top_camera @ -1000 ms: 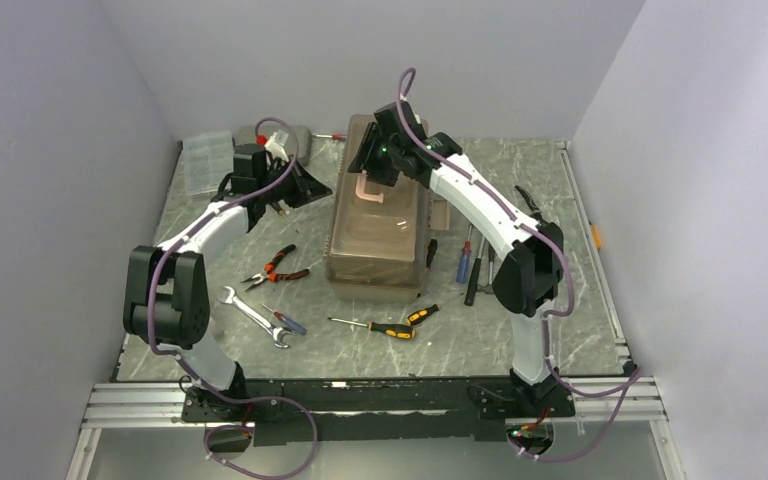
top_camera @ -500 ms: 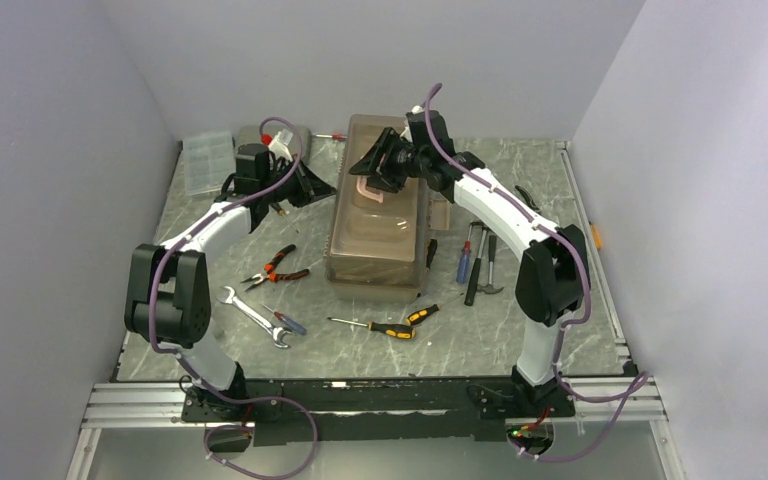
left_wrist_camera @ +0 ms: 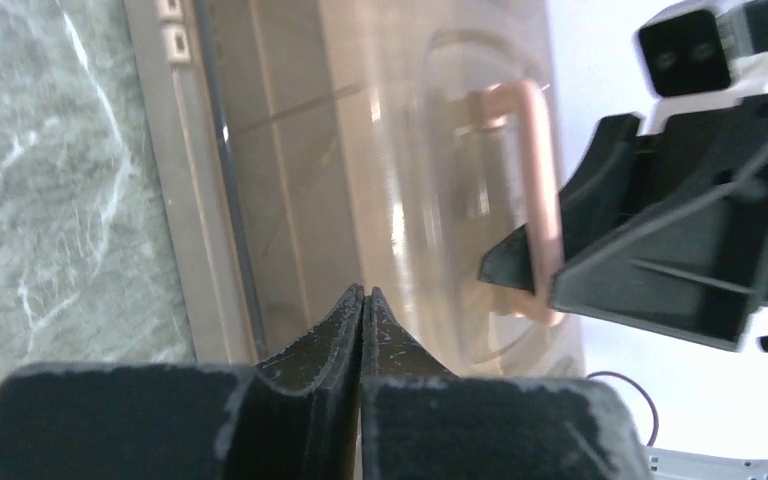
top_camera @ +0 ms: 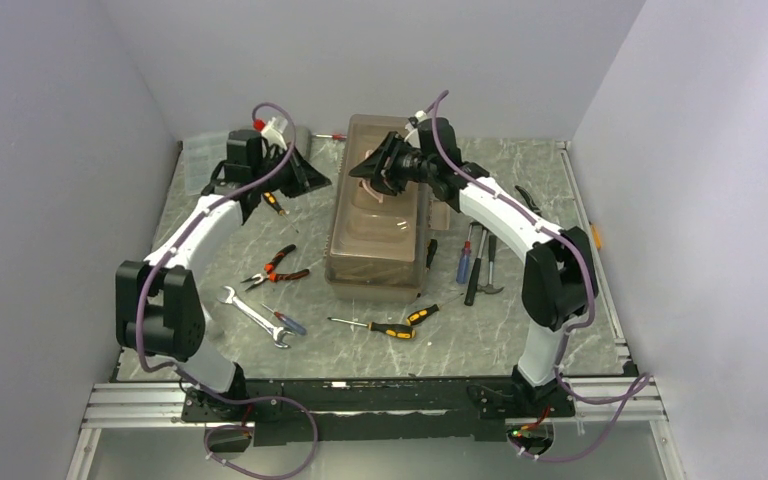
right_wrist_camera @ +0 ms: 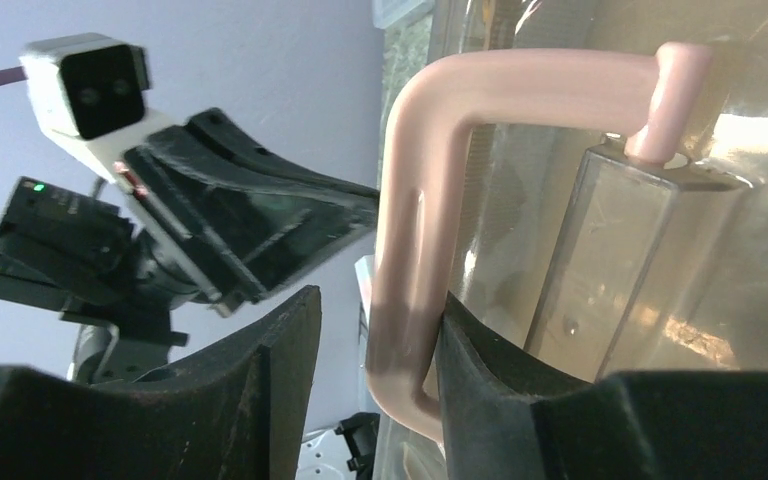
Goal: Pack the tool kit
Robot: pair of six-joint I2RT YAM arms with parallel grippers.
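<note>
The taupe toolbox [top_camera: 378, 235] with its smoky lid shut stands mid-table. Its pink handle [top_camera: 368, 190] is raised. My right gripper [top_camera: 368, 172] is open and straddles the handle [right_wrist_camera: 520, 85]; in the right wrist view [right_wrist_camera: 380, 300] one finger [right_wrist_camera: 480, 350] touches the handle and the other stands apart from it. My left gripper [top_camera: 320, 184] is shut and empty, its tips [left_wrist_camera: 363, 292] just off the box's left side by the lid [left_wrist_camera: 400, 150]. Loose on the table lie red-handled pliers [top_camera: 278, 266], a wrench [top_camera: 250, 315], orange-black screwdrivers [top_camera: 385, 328] and a hammer [top_camera: 480, 272].
A clear organiser box [top_camera: 198, 158] sits at the back left, partly behind my left arm. A blue screwdriver [top_camera: 463, 262] and black pliers [top_camera: 527, 200] lie right of the toolbox. A red screwdriver [top_camera: 332, 135] lies at the back. Walls close in on three sides.
My right gripper has turned at the pink handle and now straddles it. My left arm has lifted and shifted slightly back, gripper staying shut.
</note>
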